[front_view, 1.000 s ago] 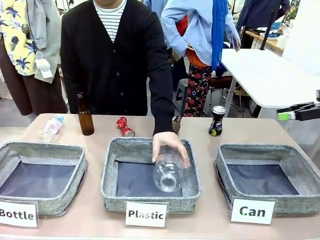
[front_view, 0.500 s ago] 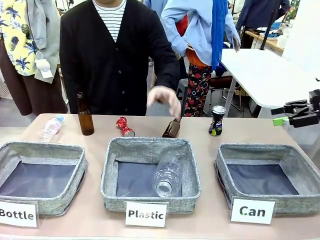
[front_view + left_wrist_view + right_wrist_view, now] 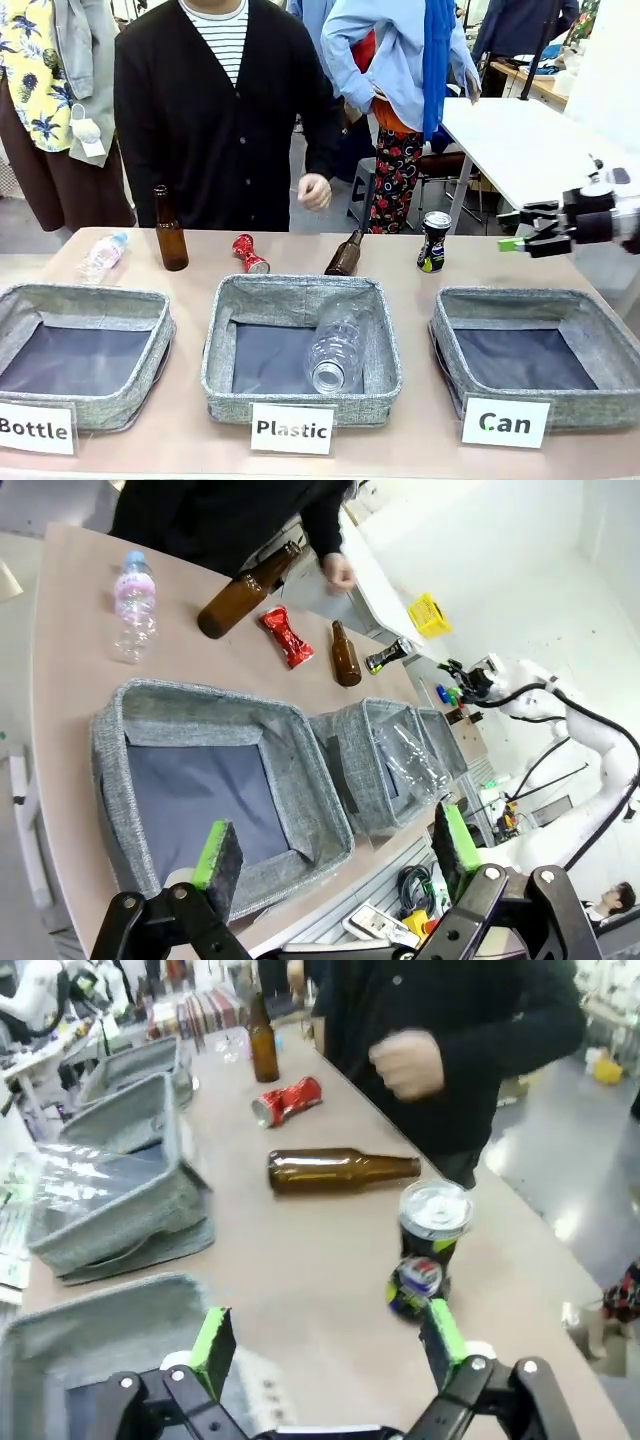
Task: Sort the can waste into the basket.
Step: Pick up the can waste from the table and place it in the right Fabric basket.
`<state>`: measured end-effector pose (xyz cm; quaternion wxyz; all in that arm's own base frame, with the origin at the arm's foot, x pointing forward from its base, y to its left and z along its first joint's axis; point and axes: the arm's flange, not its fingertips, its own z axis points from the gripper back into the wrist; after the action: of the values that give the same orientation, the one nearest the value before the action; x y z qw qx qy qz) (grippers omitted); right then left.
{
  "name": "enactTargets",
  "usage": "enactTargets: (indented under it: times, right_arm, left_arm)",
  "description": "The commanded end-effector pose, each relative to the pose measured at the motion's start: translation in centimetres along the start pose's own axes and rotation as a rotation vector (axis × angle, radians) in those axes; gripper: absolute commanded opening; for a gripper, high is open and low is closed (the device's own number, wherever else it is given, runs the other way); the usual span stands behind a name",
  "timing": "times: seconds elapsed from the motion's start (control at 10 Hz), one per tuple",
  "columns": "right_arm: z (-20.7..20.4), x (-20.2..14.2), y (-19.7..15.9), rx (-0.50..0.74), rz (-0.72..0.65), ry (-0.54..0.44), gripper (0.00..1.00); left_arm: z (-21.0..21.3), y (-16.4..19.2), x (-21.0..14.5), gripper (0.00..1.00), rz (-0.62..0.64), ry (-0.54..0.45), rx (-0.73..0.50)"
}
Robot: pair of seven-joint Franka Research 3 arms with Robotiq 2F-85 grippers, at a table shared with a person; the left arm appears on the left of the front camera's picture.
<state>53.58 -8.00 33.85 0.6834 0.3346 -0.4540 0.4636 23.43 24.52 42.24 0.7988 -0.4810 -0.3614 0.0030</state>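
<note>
Inward from the right edge came the right hand (image 3: 512,228), fingers wide apart and holding nothing, now at the front frame's mid-right. Red can (image 3: 249,253) and dark can (image 3: 433,241) sat on the bench (image 3: 190,430) behind the baskets, the Can basket (image 3: 530,297) at lower right. From the left wrist, the left hand (image 3: 336,845) showed spread and empty.
</note>
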Motion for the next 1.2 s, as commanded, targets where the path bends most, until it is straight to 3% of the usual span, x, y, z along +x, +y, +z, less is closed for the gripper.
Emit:
enactTargets:
  times: [0.0,0.2,0.7,1.1]
  right_arm:
    - [-2.9,-1.4,-3.8,-0.054,0.037,-0.083,1.0]
    - [-5.8,-2.4,-5.2,-0.197,-0.007,-0.079,1.0]
    - [-10.2,-3.2,-6.3,-0.135,-0.027,-0.011,1.0]
    - [-12.6,-3.5,-6.4,-0.092,-0.052,-0.046,1.0]
  left_arm:
    - [0.1,-0.1,0.2,1.0,-0.025,-0.019,-0.018]
    - [0.1,-0.1,0.2,1.0,-0.025,-0.019,-0.018]
    - [0.1,-0.1,0.2,1.0,-0.025,-0.019,-0.018]
    - [0.1,-0.1,0.2,1.0,-0.025,-0.019,-0.018]
